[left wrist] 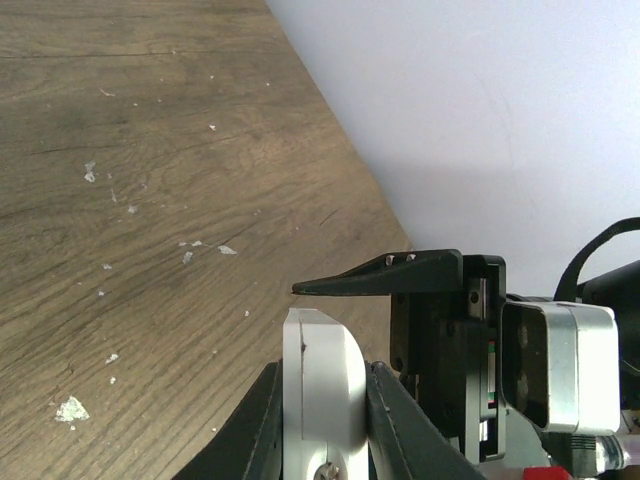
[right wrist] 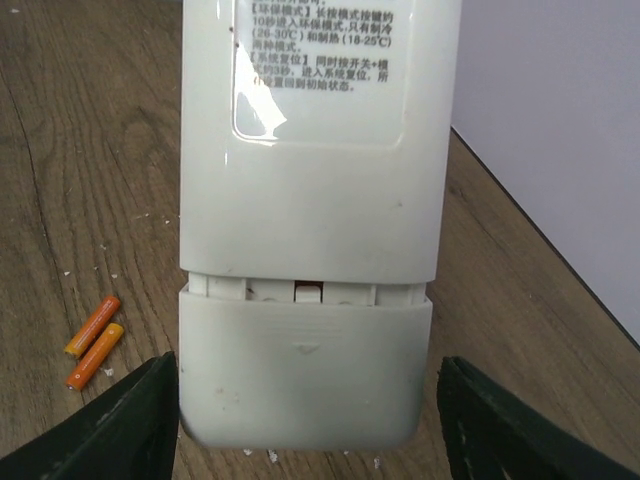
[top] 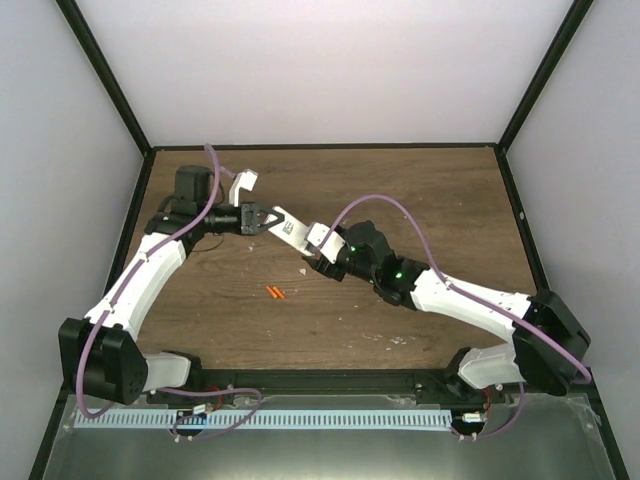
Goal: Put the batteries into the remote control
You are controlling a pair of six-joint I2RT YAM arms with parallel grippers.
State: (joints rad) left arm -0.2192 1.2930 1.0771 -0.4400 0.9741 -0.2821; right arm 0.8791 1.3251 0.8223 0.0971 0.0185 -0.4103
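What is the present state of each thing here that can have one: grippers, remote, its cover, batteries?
left gripper: shut on one end of the remote control.
right gripper: open, fingers either side of the battery cover.
remote control: held above the table, label side visible.
battery cover: on the remote, narrow gap at its seam.
batteries: both outside the remote, lying side by side on the table.

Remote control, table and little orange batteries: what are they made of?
The remote control looks like smooth white plastic, slightly glossy: light glints off its label panel. The table looks like matte brown wood, or wood-print laminate: grain lines run along it. The batteries show a shiny orange wrapper, probably over metal.
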